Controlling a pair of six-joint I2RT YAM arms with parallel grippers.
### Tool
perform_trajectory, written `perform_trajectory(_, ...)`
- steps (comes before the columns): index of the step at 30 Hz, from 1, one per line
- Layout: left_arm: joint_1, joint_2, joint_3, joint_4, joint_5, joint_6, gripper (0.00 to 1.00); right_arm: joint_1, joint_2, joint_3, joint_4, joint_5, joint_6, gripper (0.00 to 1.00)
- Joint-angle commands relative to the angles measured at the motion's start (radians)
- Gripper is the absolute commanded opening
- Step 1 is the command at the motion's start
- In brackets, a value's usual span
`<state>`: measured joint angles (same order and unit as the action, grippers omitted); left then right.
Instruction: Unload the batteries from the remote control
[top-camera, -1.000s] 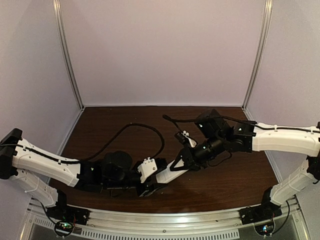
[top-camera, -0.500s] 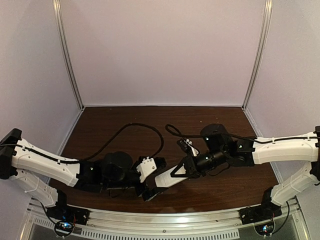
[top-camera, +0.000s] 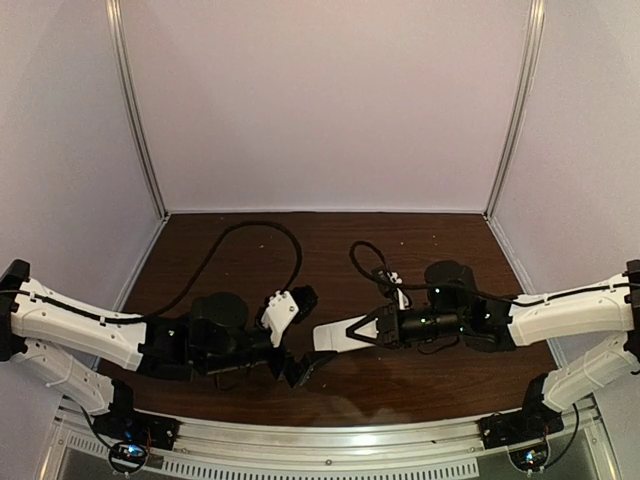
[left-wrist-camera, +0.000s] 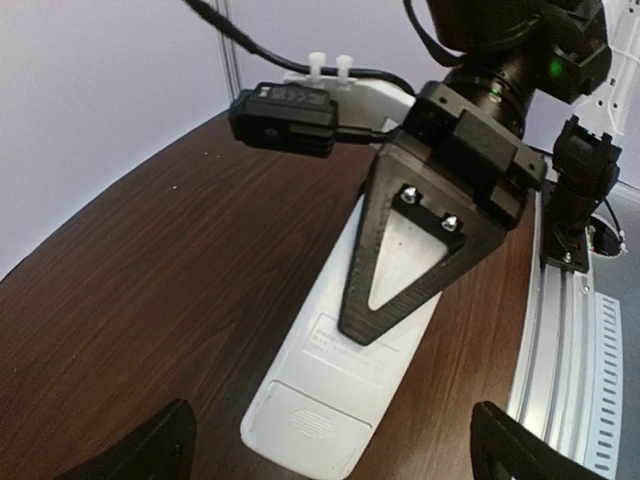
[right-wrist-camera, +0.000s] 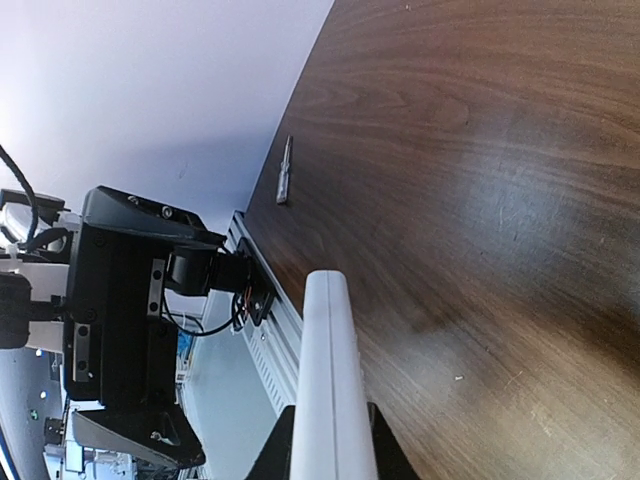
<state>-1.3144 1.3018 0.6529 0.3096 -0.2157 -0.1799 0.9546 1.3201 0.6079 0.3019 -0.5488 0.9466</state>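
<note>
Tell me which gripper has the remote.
The right gripper: it is shut on the white remote control. The left gripper stands wide open, facing the remote's free end and holding nothing.

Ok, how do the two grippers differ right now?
The left gripper stands wide open; the right gripper is shut. The left gripper holds nothing; the right grips the remote control by one end. Both hang low over the table, facing each other.

The far half of the tabletop (top-camera: 400, 225) lies bare but for two looping black cables (top-camera: 250, 225). Slightly to the near side of the table's middle, the remote control (top-camera: 335, 337) juts from the right tool (top-camera: 362, 330), filling the gap toward the wide-spread left tool (top-camera: 300, 337). Walls (top-camera: 330, 100) close three sides.
</note>
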Motion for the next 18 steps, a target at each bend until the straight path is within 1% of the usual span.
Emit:
perform_trajectory(1, 0.006, 0.029, 0.032, 0.06, -0.14, -0.095, 0.97, -0.007, -0.084, -0.049, 0.135, 0.125, -0.023, 0.0)
perform_trajectory(6, 0.006, 0.042, 0.085, 0.006, -0.188, -0.151, 0.97, -0.007, -0.186, -0.129, 0.175, 0.222, -0.062, 0.0)
perform_trajectory(8, 0.007, 0.042, 0.128, -0.072, -0.215, -0.202, 0.97, -0.007, -0.229, -0.165, 0.199, 0.262, -0.072, 0.0)
perform_trajectory(10, 0.007, 0.039, 0.155, -0.142, -0.222, -0.237, 0.97, -0.006, -0.255, -0.163, 0.167, 0.273, -0.082, 0.0)
perform_trajectory(16, 0.008, -0.02, 0.125, -0.14, -0.235, -0.31, 0.97, -0.007, -0.327, -0.194, 0.146, 0.276, -0.052, 0.0)
perform_trajectory(18, 0.007, -0.024, 0.13, -0.154, -0.22, -0.329, 0.98, -0.007, -0.347, -0.199, 0.128, 0.287, -0.049, 0.0)
